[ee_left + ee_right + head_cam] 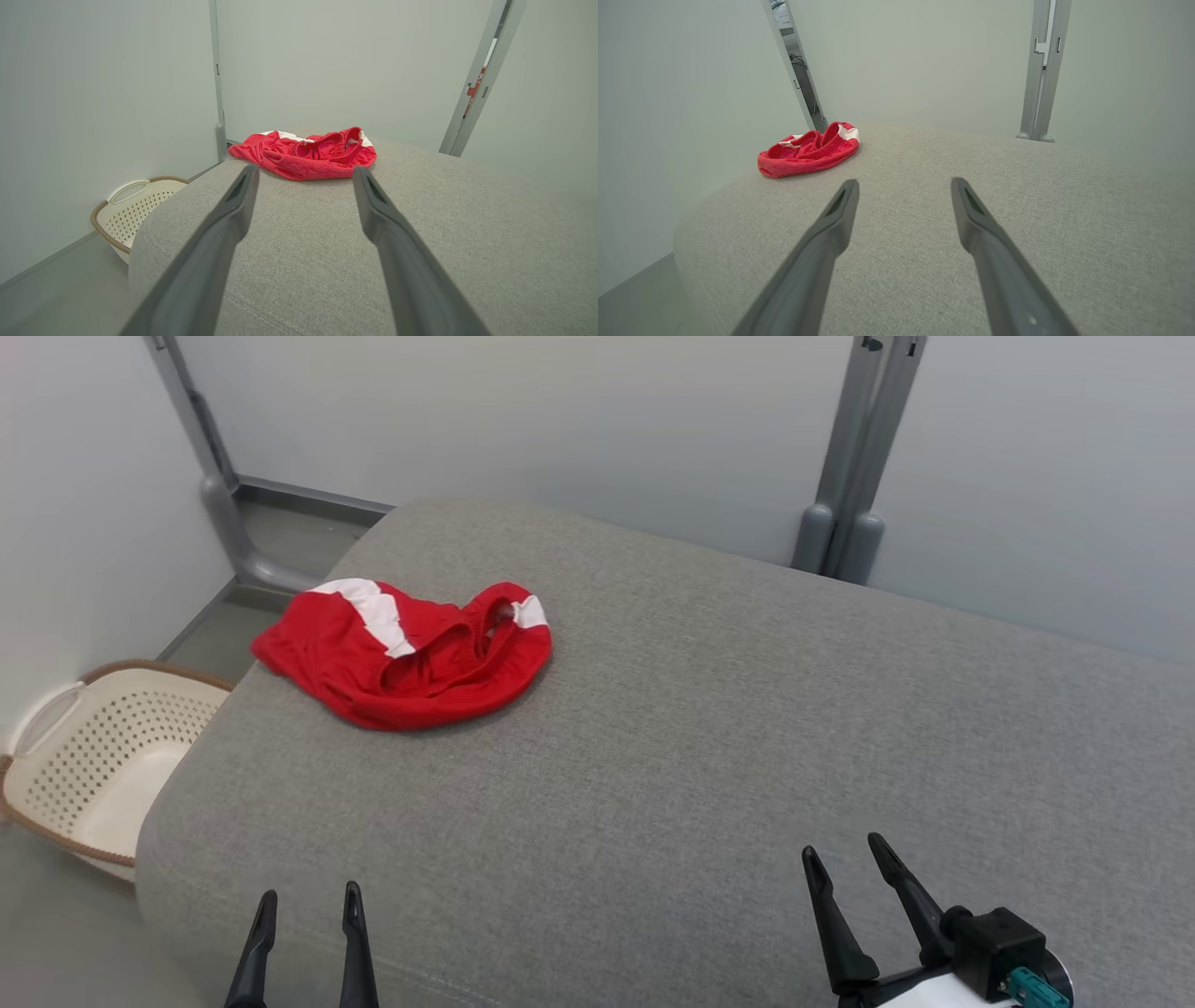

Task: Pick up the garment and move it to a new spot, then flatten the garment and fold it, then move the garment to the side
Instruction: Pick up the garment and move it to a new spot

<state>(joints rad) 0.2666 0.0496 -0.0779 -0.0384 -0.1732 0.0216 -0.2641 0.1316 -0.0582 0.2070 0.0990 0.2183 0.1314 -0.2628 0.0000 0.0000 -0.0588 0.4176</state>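
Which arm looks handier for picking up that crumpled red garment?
Probably the left. The crumpled red-and-white fabric garment lies at the far left of the grey upholstered cushion, almost straight ahead of the left fingers; the right fingers would have to reach across. Both pairs stand open and empty.

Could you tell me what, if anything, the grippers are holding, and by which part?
Nothing is held: the left gripper and the right gripper are both open, well short of the garment.

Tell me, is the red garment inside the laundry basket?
No, the red garment lies crumpled on the grey cushion, outside the basket.
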